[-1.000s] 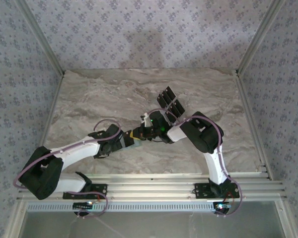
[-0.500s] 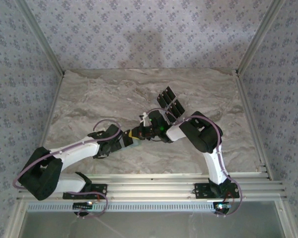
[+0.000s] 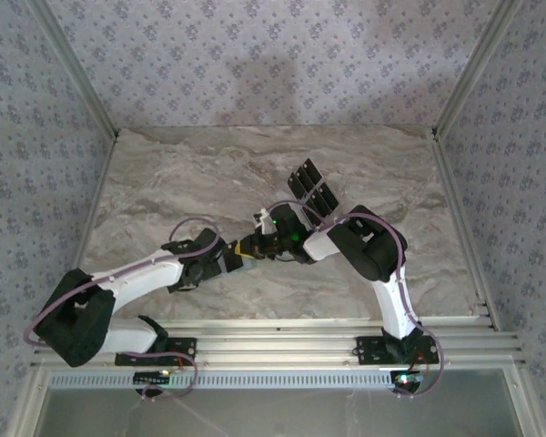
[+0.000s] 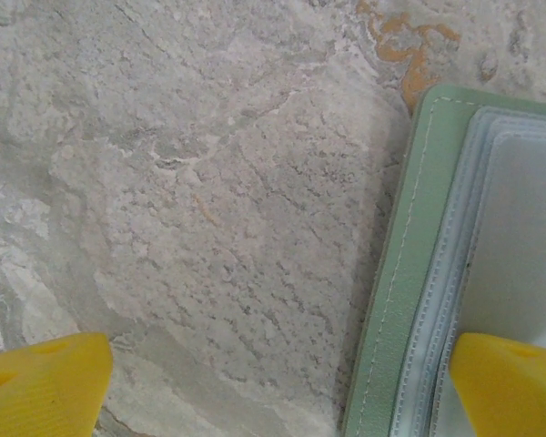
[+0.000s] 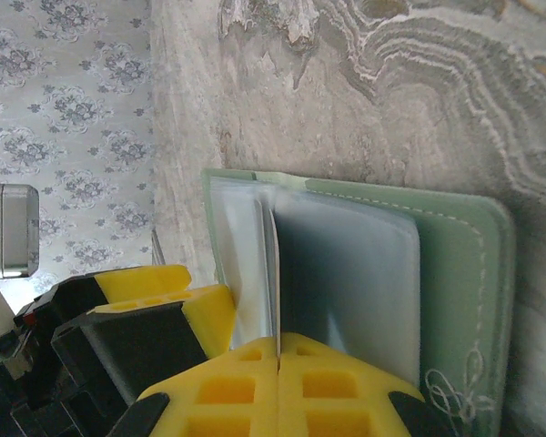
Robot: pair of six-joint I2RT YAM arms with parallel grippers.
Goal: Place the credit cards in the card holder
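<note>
Across the middle of the marble table (image 3: 164,182) your two arms meet nose to nose. The left arm (image 3: 127,278) reaches in from the near left, and the right arm (image 3: 382,264) is folded back from the near right. Between them the pale green card holder (image 5: 455,273) lies open and flat on the stone, its clear pockets facing up. Just beyond the right arm's wrist the dark cards (image 3: 311,189) sit fanned on the table, apart from the holder and not yet in it. Your right gripper (image 5: 278,360) is closed tight on one thin clear leaf (image 5: 275,273) of the holder, standing it on edge. I judge that this parts the pockets so a card can slide in. Your left gripper (image 4: 278,375) is spread wide and holds nothing. One fingertip (image 4: 510,382) is over the holder's pockets and the other over bare stone, probably ready to press the cover down while you lift the leaf.
</note>
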